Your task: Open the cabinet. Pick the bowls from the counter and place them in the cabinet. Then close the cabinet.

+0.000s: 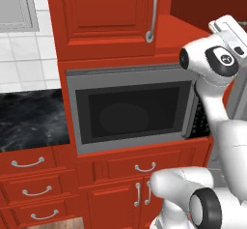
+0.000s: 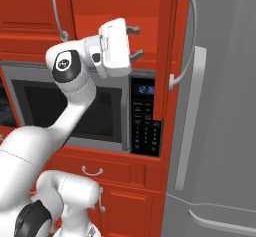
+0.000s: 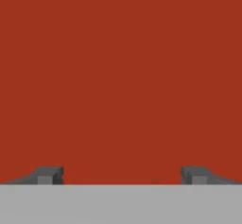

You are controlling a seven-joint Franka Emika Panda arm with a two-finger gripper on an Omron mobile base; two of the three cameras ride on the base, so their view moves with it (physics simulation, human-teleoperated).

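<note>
The cabinet [image 1: 111, 15] hangs above the microwave, and its left door is shut. Its right door [image 2: 167, 51] stands swung out, edge-on to the right base camera, with the curved silver handle [image 2: 189, 36] on its outer side. My gripper [image 2: 136, 42] is open in front of the cabinet opening. Its fingers [image 2: 133, 29] point at the inner face of the open door, a short way from it, with nothing between them. In the hand view the two fingertips [image 3: 47, 175] stand wide apart against plain red wood. The counter [image 1: 29, 119] lies at the left. The bowls are out of view.
A grey microwave [image 1: 130, 109] sits in the red housing under the cabinet, its keypad [image 2: 145, 118] just below my hand. A tall grey fridge [image 2: 220, 131] stands right behind the open door. Red drawers [image 1: 29, 163] and small doors fill the space below.
</note>
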